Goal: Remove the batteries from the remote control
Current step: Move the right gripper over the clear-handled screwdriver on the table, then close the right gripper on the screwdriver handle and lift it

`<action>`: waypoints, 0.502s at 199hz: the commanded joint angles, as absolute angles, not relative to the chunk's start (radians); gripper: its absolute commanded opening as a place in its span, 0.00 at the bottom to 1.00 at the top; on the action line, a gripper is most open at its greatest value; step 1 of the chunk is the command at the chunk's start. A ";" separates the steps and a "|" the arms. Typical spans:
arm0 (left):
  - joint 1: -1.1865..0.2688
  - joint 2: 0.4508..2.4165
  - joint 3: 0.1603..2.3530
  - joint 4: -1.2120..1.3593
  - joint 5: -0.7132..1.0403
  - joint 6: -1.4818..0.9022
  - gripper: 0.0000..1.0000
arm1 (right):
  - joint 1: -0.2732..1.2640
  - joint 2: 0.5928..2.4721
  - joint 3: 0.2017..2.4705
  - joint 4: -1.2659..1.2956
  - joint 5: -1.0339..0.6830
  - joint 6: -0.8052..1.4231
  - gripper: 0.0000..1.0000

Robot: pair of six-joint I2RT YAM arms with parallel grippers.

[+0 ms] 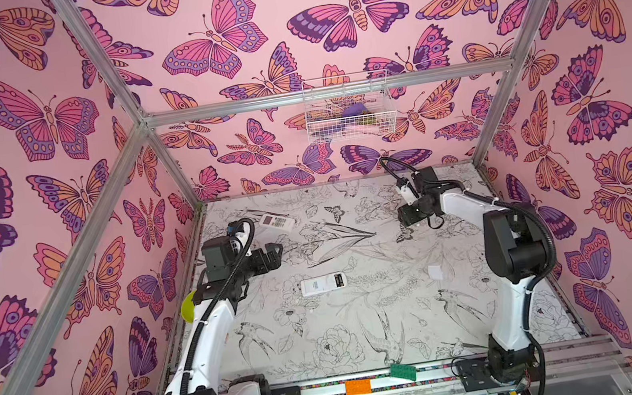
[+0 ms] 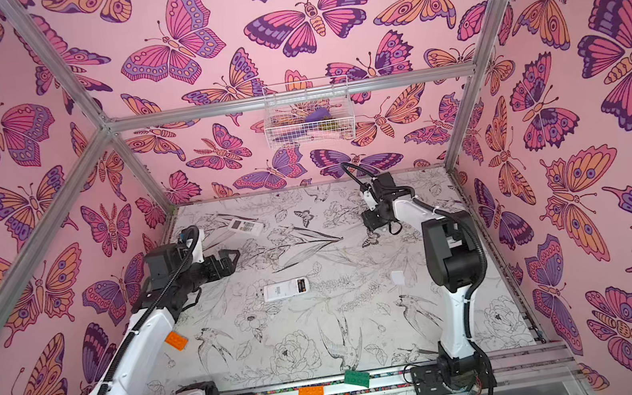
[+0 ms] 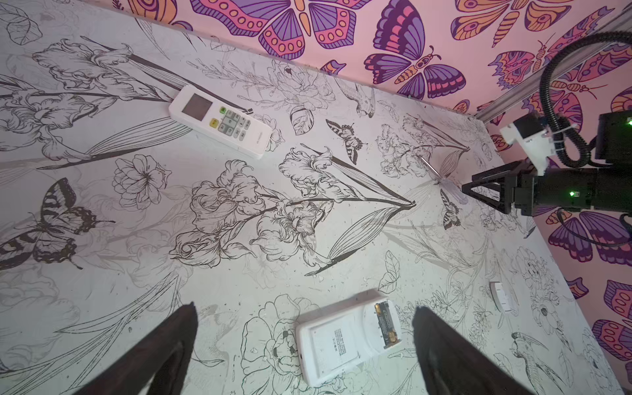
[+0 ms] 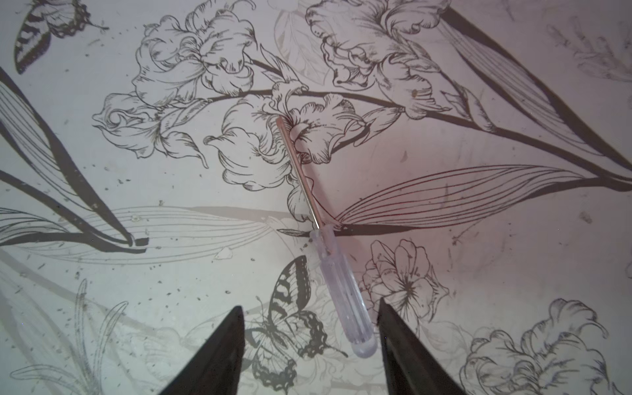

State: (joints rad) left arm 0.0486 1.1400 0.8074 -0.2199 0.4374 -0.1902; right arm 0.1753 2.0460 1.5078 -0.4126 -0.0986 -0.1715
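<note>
- Left arm bent at the elbow, left claw (image 3: 304,307) spread wide above the face-down remote (image 3: 342,342).
- Right arm reaching to the far side, right claw (image 4: 309,304) apart, straddling the screwdriver (image 4: 342,290) handle.

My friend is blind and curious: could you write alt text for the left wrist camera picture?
A white remote lies face down on a flower-printed table, battery bay open with batteries inside, near the robot's wide-open left hand. A second remote lies face up farther off.

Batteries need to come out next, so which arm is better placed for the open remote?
Left. The left gripper hangs close to the face-down remote, jaws wide open, batteries exposed. The right gripper is away over the screwdriver.
</note>
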 commanded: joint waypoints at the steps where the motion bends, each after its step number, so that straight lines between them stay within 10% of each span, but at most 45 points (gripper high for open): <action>1: 0.057 1.130 0.831 -0.257 0.451 -0.166 1.00 | 0.167 2.089 1.566 -0.477 -0.110 -0.212 0.62; 100: 0.079 1.145 0.836 -0.260 0.451 -0.140 1.00 | 0.117 2.175 1.621 -0.491 -0.163 -0.237 0.55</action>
